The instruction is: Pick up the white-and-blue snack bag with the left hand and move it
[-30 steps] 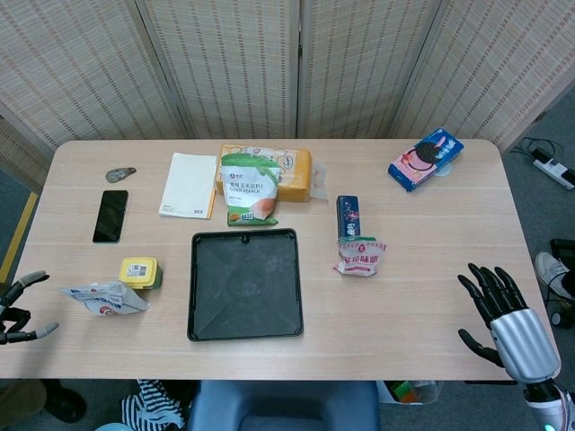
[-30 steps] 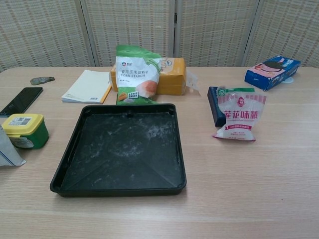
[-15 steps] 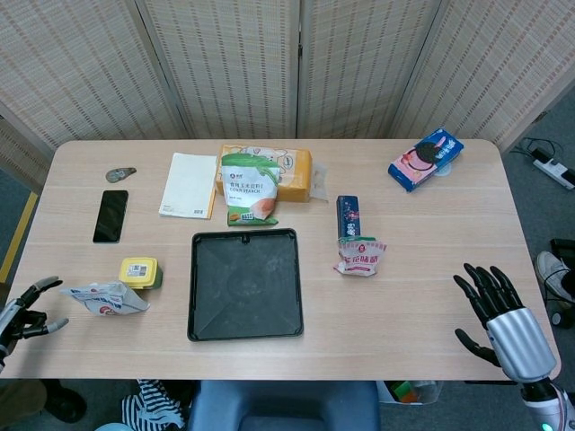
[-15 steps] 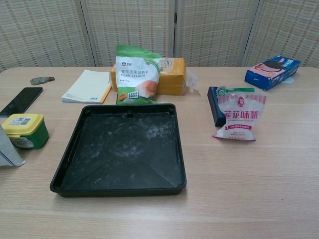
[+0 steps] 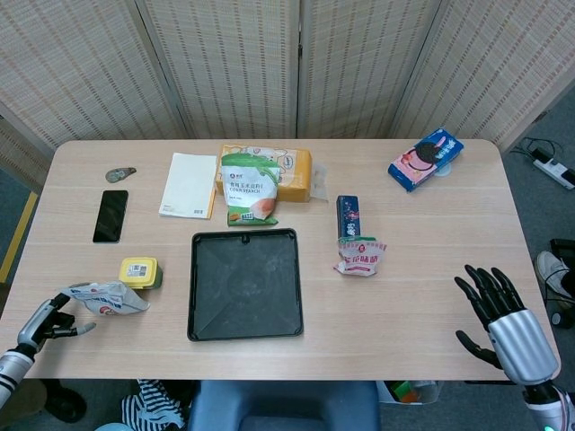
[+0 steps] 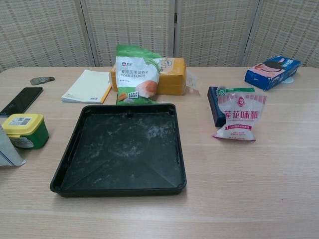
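Observation:
The white-and-blue snack bag (image 5: 106, 297) lies flat near the table's front left edge, just in front of a small yellow-lidded tub (image 5: 141, 271). Only its right corner (image 6: 8, 151) shows at the left border of the chest view. My left hand (image 5: 49, 320) hovers low at the bag's left end, fingers apart and holding nothing; whether they touch the bag I cannot tell. My right hand (image 5: 499, 316) stays high above the table's front right area, fingers spread. Neither hand appears in the chest view.
A black tray (image 5: 244, 283) sits right of the bag. Behind it stand a corn starch bag (image 5: 248, 189) and a yellow pack (image 5: 292, 171). A phone (image 5: 110, 215), a notepad (image 5: 189, 184), a pink-and-white sachet (image 5: 360, 255) and a cookie pack (image 5: 426, 158) are also here.
My left hand has moved in from the left border toward the snack bag's left end. The right hand has barely shifted. Nothing on the table has moved.

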`<move>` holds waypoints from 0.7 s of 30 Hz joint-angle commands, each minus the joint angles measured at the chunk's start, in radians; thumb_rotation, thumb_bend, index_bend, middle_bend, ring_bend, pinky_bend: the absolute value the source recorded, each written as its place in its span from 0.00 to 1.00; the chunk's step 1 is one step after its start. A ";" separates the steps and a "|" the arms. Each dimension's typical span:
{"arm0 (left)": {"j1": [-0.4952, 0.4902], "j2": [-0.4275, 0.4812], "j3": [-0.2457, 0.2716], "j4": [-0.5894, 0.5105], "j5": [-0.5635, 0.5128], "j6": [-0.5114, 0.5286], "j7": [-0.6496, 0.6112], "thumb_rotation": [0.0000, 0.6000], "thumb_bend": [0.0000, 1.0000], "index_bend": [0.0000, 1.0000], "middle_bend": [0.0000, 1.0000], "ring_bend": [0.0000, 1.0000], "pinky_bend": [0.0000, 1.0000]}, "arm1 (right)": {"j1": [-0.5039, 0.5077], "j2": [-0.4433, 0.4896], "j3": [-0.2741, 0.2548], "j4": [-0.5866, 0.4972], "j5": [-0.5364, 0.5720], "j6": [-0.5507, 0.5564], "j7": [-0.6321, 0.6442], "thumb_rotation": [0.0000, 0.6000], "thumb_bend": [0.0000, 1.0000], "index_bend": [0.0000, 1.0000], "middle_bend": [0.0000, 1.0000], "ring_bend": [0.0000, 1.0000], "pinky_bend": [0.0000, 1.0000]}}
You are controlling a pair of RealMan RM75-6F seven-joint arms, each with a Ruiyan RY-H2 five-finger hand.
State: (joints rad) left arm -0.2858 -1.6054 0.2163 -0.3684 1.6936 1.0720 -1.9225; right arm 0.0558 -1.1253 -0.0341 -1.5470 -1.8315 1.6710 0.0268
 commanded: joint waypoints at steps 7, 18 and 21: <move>-0.045 -0.022 0.020 0.001 0.015 -0.041 -0.030 1.00 0.15 0.21 0.19 1.00 1.00 | 0.001 0.001 0.002 -0.002 0.008 -0.003 0.001 1.00 0.26 0.00 0.00 0.00 0.00; -0.063 -0.029 0.020 -0.019 0.010 -0.029 -0.009 1.00 0.15 0.25 0.27 1.00 1.00 | -0.001 0.006 0.001 -0.004 0.008 0.001 0.008 1.00 0.26 0.00 0.00 0.00 0.00; -0.061 -0.039 0.015 -0.022 0.002 -0.035 0.024 1.00 0.15 0.30 0.32 1.00 1.00 | -0.005 0.006 0.001 -0.002 0.006 0.010 0.011 1.00 0.26 0.00 0.00 0.00 0.00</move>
State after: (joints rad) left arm -0.3479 -1.6392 0.2341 -0.3884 1.7004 1.0410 -1.9117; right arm 0.0516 -1.1194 -0.0331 -1.5496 -1.8252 1.6804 0.0372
